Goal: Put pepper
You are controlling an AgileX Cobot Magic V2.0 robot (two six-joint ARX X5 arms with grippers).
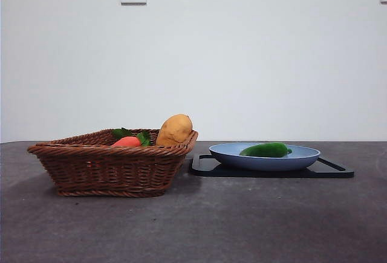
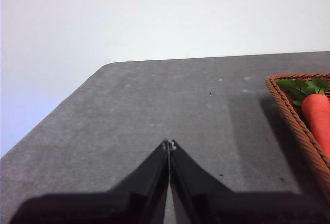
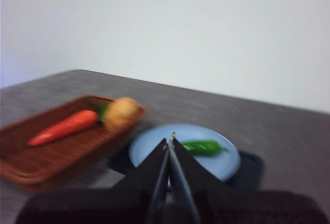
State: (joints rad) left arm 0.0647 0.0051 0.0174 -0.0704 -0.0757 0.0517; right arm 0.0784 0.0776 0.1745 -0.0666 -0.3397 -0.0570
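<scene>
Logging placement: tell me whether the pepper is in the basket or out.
Out. The pepper lies on the blue plate beside the basket, which holds only the carrot and potato.

Dark green glossy pepper [image 1: 266,150] on a pale blue plate [image 1: 302,157], over a black tray [image 1: 335,170]. Brown woven basket [image 1: 109,169] holds an orange carrot [image 1: 126,142] with green leaves and a tan potato [image 1: 175,129]. Speckled dark grey desk [image 1: 242,220]; white wall [image 1: 242,45].

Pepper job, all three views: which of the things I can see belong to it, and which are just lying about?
Belongs to the job:
- pepper, lying in the blue plate
- right gripper, shut, held back from the plate
- left gripper, shut, over bare table

Lying about:
- wicker basket
- carrot and potato in the basket
- black tray under the plate
</scene>
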